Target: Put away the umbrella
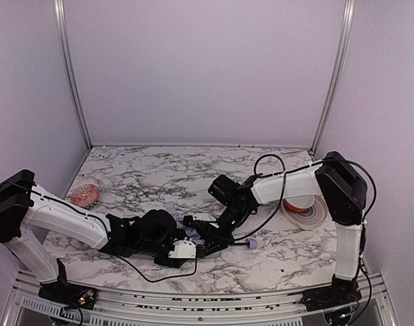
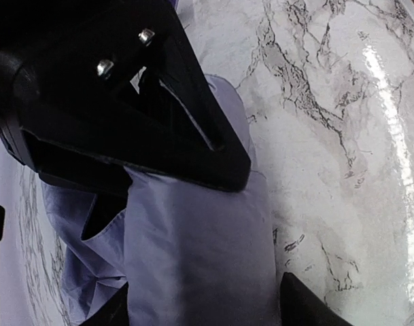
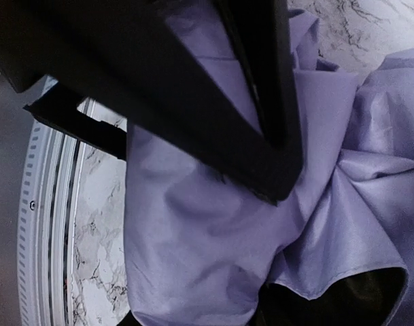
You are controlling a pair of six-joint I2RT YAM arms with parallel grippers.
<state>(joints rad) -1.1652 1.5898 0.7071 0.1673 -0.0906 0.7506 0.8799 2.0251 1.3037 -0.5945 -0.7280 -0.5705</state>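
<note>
Marble table (image 1: 159, 170), lower centre of top view: umbrella (image 3: 370, 170) sits bunched, close to near edge. Left gripper (image 2: 220, 244) is closing on lavender fabric; right gripper (image 1: 208, 241) presses on fabric, clamped or not, can't tell.

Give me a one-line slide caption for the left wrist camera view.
Left gripper straddling the bunched lavender umbrella on a marble table.

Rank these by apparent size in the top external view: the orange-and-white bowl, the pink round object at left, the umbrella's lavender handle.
1. orange-and-white bowl, largest, though partly hidden
2. pink round object, clearly smaller
3. umbrella handle, smallest; only a small end shows
</note>
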